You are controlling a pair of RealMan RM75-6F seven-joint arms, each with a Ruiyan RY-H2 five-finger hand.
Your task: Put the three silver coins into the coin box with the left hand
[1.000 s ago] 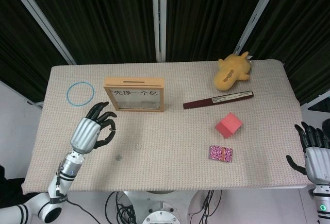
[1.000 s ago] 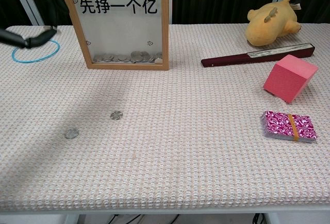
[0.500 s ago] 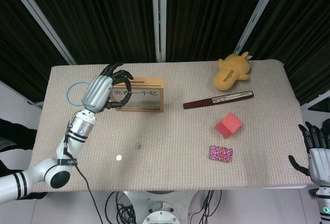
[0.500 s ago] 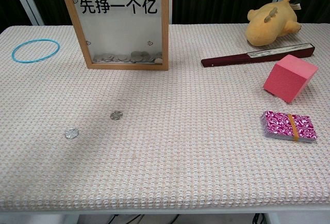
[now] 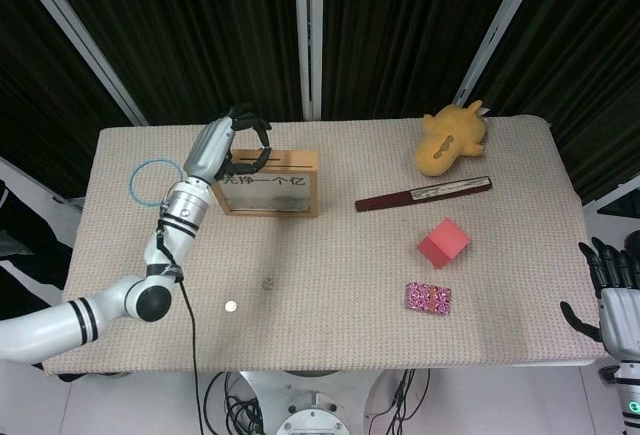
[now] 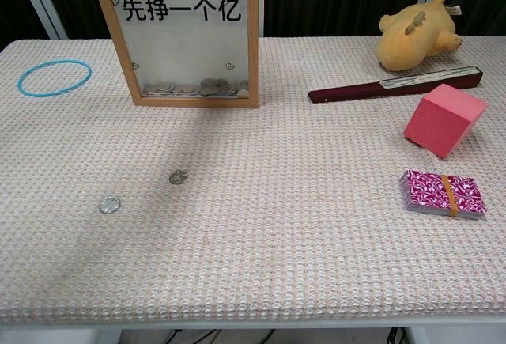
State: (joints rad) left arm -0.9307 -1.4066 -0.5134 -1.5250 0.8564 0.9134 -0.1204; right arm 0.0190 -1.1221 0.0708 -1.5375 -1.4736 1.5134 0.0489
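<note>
The wooden-framed coin box [image 5: 270, 195] [image 6: 194, 102] stands upright at the back left of the table, with several coins lying inside it. My left hand [image 5: 228, 145] hovers over the left end of its top edge. Its fingers curl toward the slot with the tips close together, and whether a coin sits between them is too small to see. Two silver coins lie on the mat in front: one [image 5: 267, 282] [image 6: 179, 176] nearer the box, the other [image 5: 231, 306] [image 6: 109, 205] nearer the front edge. My right hand [image 5: 615, 300] hangs off the table's front right corner with its fingers spread and holding nothing.
A blue ring [image 5: 155, 180] [image 6: 54, 77] lies left of the box. A yellow plush toy [image 5: 450, 138], a long dark case [image 5: 423, 195], a pink block [image 5: 444, 242] and a banded card deck [image 5: 428, 297] occupy the right half.
My left hand has risen from above the mat near the coins up to the top of the coin box. The two coins on the mat have stayed put.
</note>
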